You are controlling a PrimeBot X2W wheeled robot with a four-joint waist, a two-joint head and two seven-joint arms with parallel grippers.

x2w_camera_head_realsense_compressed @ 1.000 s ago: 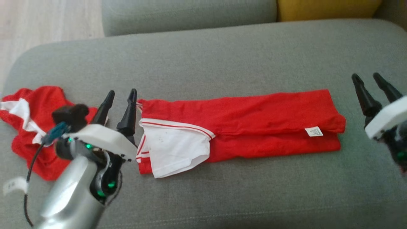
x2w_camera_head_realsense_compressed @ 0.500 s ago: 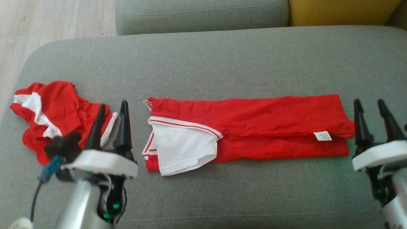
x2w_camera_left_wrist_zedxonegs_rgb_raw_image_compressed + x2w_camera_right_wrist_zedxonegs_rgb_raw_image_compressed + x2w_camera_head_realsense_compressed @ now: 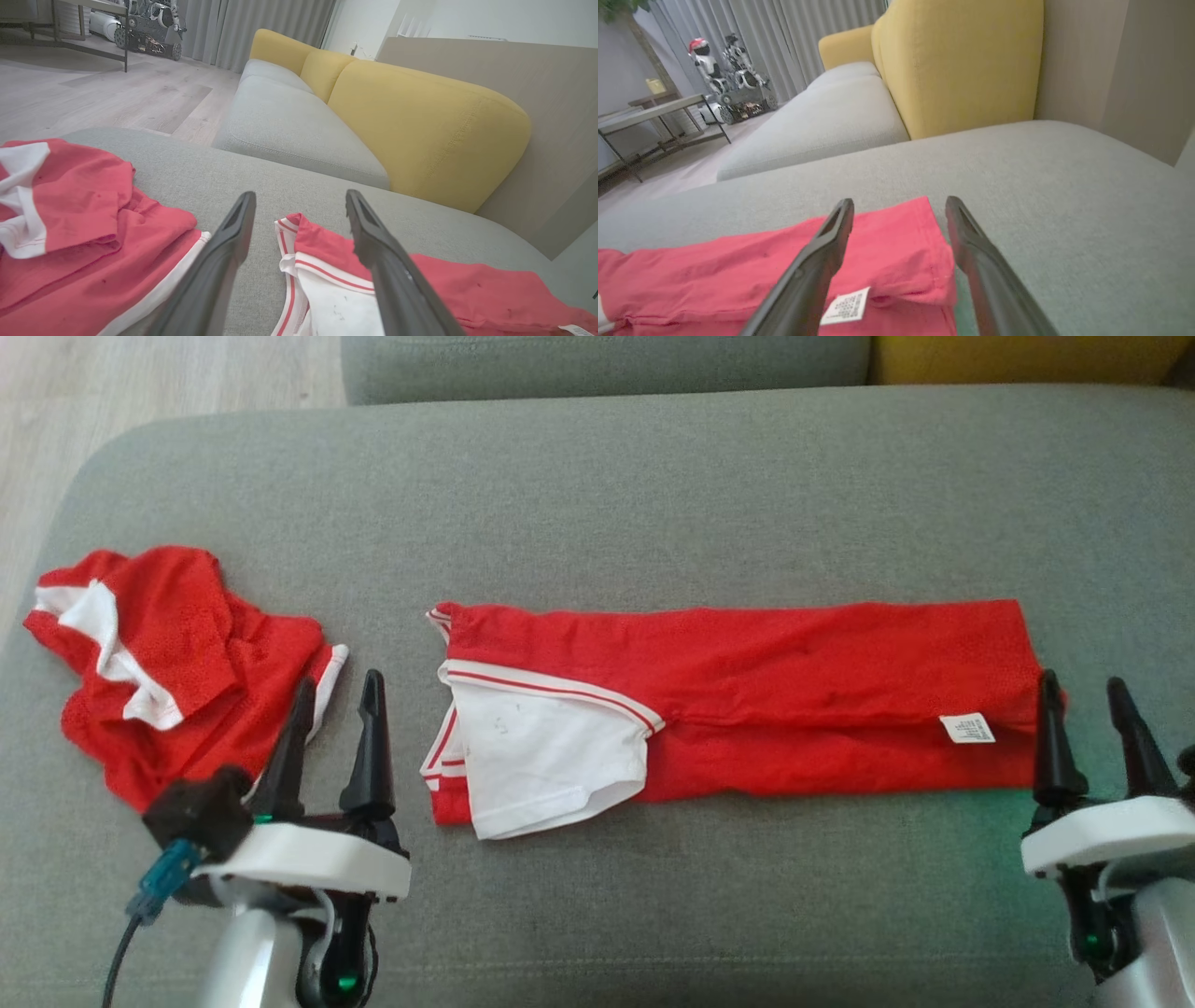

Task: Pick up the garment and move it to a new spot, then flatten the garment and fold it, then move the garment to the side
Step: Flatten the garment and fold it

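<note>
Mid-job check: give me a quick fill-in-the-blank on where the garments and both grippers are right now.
1. The folded garment lies on the ____ sofa seat.
2. The crumpled garment lies to the robot's ____ of it.
3. The white label is at the end by the right gripper, whose jaws stand ____.
4. The left gripper, between the two garments, holds ____.
Missing words: grey; left; open; nothing.

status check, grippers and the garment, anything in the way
Left gripper open, off the white end. Right gripper open at the label end. Garment lies in a long folded strip on sofa cushion. Second red garment crumpled beside left gripper.
</note>
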